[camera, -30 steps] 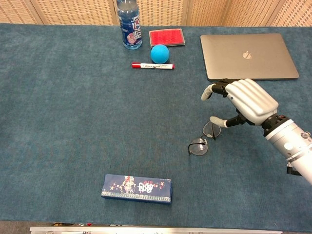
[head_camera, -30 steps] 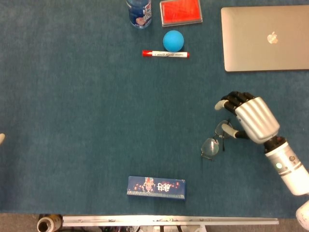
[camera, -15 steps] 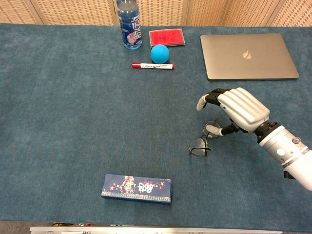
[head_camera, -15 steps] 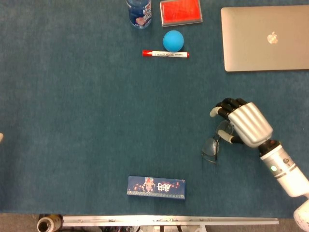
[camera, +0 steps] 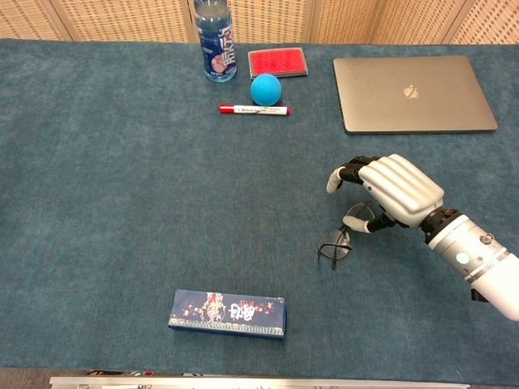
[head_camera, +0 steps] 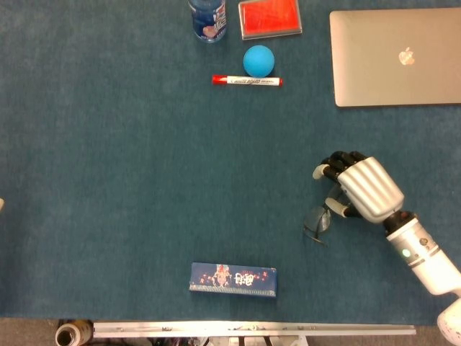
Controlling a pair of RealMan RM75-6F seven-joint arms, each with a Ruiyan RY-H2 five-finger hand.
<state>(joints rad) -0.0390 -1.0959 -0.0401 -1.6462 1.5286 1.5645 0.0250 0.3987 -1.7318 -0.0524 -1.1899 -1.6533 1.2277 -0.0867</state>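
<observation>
- Presently, a pair of glasses (camera: 339,241) is not yet gripped by the right hand (camera: 391,191): the thumb appears hooked at the frame, and the fingers (camera: 340,176) are held open above it.
- One lens looks tipped up on edge, as if the frame is partly raised from the blue cloth-covered table (camera: 122,203), while its lower part seems to be in contact with the cloth; whether it is fully lifted cannot be told.
- In the head view the glasses (head_camera: 317,222) are seen just beside the right hand (head_camera: 366,189), at the right of the table and nearer its front edge.
- The left hand is shown in neither view.
- The grasp is judged not yet made; the lift and any carrying are judged not yet done.
- Well apart are a closed laptop (camera: 412,93), a blue ball (camera: 265,88), a marker (camera: 253,109), a bottle (camera: 214,44), a red case (camera: 277,61) and a dark box (camera: 228,313) near the front.
</observation>
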